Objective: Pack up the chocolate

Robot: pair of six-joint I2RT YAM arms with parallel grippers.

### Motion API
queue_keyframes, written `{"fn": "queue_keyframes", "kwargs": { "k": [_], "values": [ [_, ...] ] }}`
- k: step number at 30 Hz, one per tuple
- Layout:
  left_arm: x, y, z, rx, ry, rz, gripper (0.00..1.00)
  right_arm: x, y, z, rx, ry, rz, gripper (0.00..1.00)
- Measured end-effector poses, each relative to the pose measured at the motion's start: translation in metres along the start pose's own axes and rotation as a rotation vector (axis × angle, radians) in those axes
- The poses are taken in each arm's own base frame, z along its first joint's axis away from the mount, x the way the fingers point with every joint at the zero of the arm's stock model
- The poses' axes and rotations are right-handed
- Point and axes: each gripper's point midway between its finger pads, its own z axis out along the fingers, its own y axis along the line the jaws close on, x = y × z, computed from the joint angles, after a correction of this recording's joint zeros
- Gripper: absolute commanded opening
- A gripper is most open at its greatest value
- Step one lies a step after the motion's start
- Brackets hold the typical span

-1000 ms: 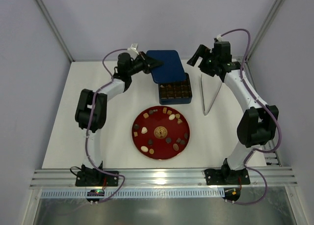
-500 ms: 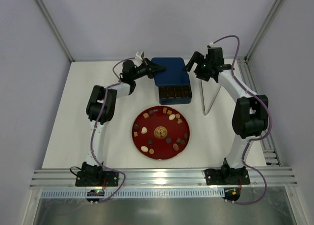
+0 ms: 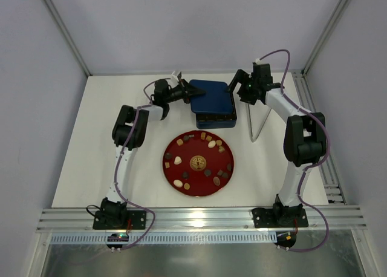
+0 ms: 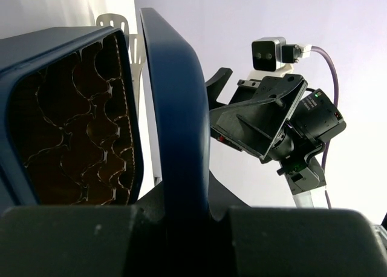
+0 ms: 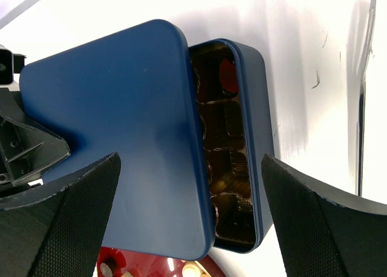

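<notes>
Several small chocolates (image 3: 211,144), dark, light brown and cream, lie scattered on the round red plate (image 3: 172,170). Behind it stands the dark-blue tin (image 3: 232,121). Only its front row of brown insert cells (image 3: 214,117) shows; I cannot tell what the cells hold. My left gripper (image 3: 197,94) is shut on the edge of the blue lid (image 3: 211,95) and holds it tilted over the tin. The lid's rim (image 4: 175,126) runs between its jaws (image 4: 181,210). My right gripper (image 3: 233,88) is open and empty at the lid's right side. The lid (image 5: 121,138) and the tin (image 5: 254,126) lie between its fingers (image 5: 329,216).
Metal tongs (image 3: 257,120) lie on the white table right of the tin; they also show in the right wrist view (image 5: 363,107). The plate's rim (image 5: 121,268) shows at the bottom of the right wrist view. The right gripper body (image 4: 266,120) shows beyond the lid.
My left gripper has carried the lid forward and right, from behind the tin to over most of it. My right gripper has moved left and closer to the lid.
</notes>
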Motion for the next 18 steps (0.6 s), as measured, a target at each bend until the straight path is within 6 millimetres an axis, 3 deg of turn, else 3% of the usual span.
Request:
{"fn": "queue_keyframes", "kwargs": {
  "k": [18],
  "values": [
    [0.006, 0.027, 0.001, -0.022, 0.038, -0.004, 0.21, 0.023, -0.004, 0.023, 0.006, 0.042, 0.000, 0.96]
  ]
}}
